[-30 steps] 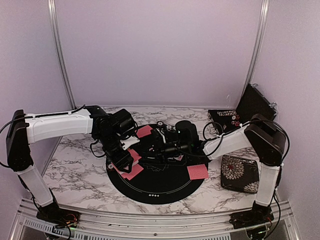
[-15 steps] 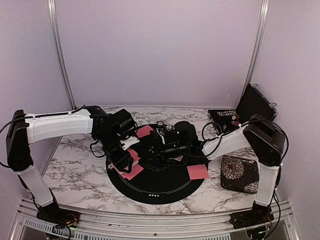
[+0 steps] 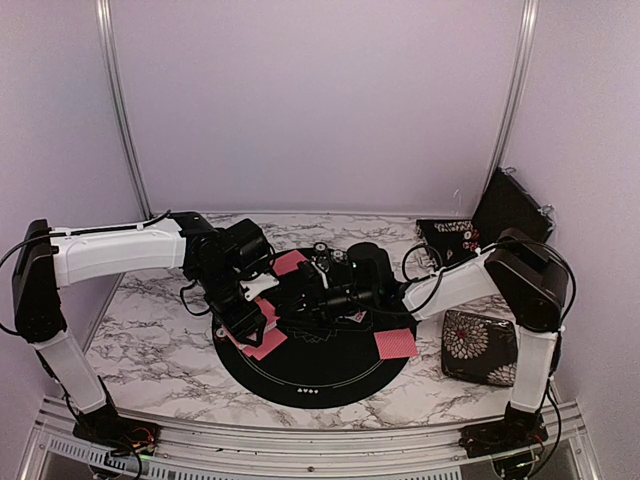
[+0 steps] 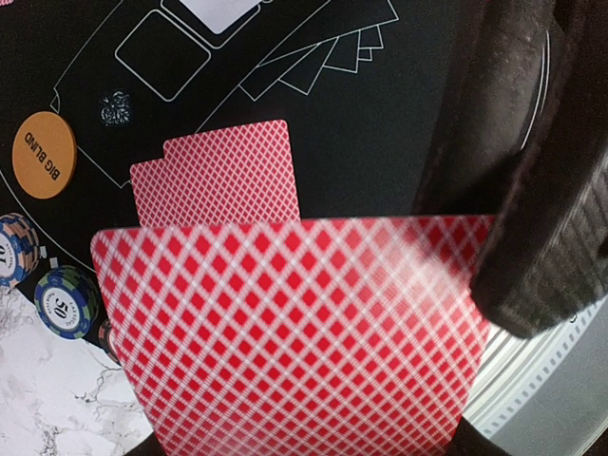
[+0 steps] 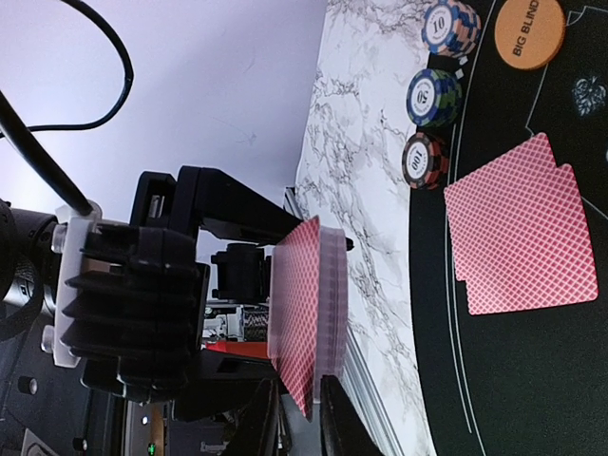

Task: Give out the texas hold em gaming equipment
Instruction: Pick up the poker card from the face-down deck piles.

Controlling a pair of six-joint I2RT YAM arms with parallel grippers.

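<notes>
The left tool (image 3: 243, 305) clamps one deck (image 4: 294, 332) over the mat (image 5: 532, 380); the right tool (image 5: 296, 423), nearly closed, flanks its corner, grip unclear. Beneath lie two overlapped cards (image 5: 522, 223) and one orange button (image 5: 529, 33), with three chip stacks (image 5: 432, 100) beside the mat.

Soft even light, pale glare on the deck's back; deck (image 4: 294, 332) blurry, L wrist cam.

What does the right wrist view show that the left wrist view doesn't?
Only the right wrist: the left gripper seen from outside, clamping the card deck edge-on. Only the left wrist: the deck's red back filling the foreground, and white card outlines printed on the black mat. Both: the orange BIG BLIND button, two face-down cards on the mat, striped chip stacks.
</notes>
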